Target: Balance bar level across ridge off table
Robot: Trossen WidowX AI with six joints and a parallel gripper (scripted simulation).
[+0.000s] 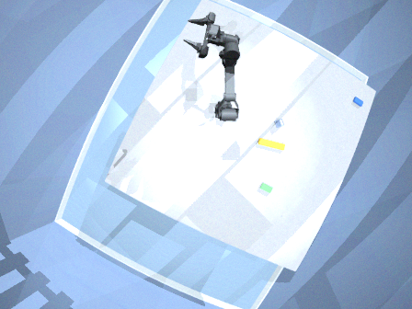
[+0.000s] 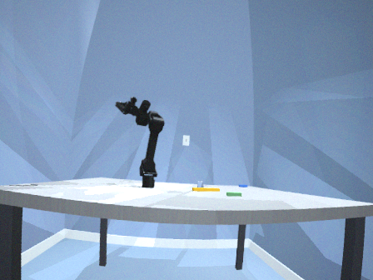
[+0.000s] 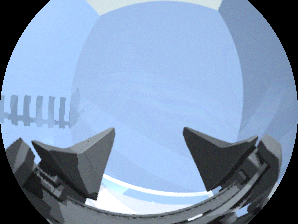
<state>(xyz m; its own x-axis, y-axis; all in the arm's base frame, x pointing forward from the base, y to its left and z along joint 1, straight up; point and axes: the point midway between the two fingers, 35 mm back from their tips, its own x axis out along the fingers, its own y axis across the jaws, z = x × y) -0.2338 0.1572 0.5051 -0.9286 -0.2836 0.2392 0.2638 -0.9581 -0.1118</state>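
Observation:
The yellow bar (image 1: 271,144) (image 2: 206,189) lies flat on the table (image 1: 317,184) (image 2: 166,202). A small pale blue-grey piece (image 1: 279,123) (image 2: 200,183), which looks like the ridge, stands beside the bar, apart from it, with nothing on top. My gripper (image 1: 187,30) (image 2: 116,104) (image 3: 149,131) is wide open and empty. It is raised high above the table and far from the bar, pointing away from it. The wrist view shows no bar or ridge, only walls and floor past the fingers.
A green block (image 1: 266,188) (image 2: 234,194) lies on the table on the other side of the bar from the ridge. A blue block (image 1: 358,101) (image 2: 243,186) lies near the table's far right edge. A thin grey hooked shape (image 1: 120,158) shows near the left edge.

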